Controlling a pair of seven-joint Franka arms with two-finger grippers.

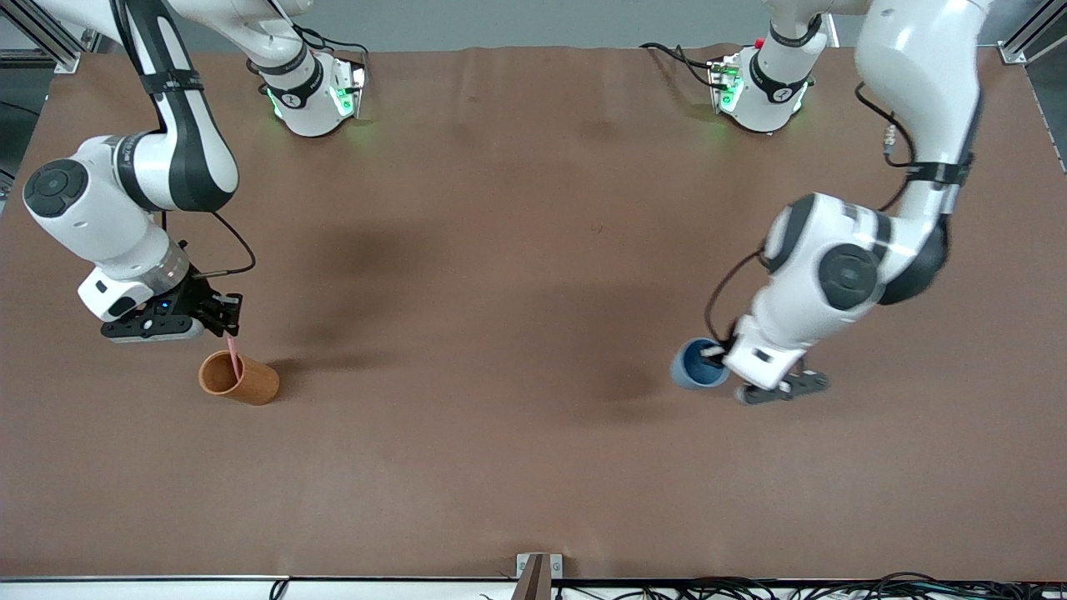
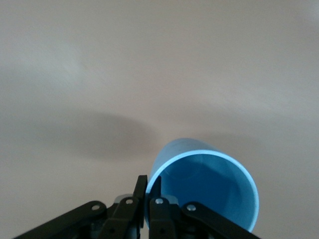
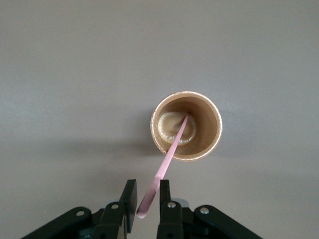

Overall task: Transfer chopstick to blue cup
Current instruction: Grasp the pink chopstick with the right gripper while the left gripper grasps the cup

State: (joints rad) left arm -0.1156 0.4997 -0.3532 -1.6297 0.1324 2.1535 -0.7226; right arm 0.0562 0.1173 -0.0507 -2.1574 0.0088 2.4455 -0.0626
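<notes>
The pale-pink chopstick stands slanted in the orange-brown cup, with its lower end on the cup's bottom. Its upper end lies between the fingers of my right gripper, which hangs just above that cup and is not yet shut on it; the stick runs slantwise between the fingers. The blue cup is in the air at the left arm's end of the table. My left gripper is shut on its rim, one finger inside the cup and one outside.
The brown table stretches wide between the two cups. Both arm bases stand at the edge farthest from the front camera. A small bracket sits at the nearest edge.
</notes>
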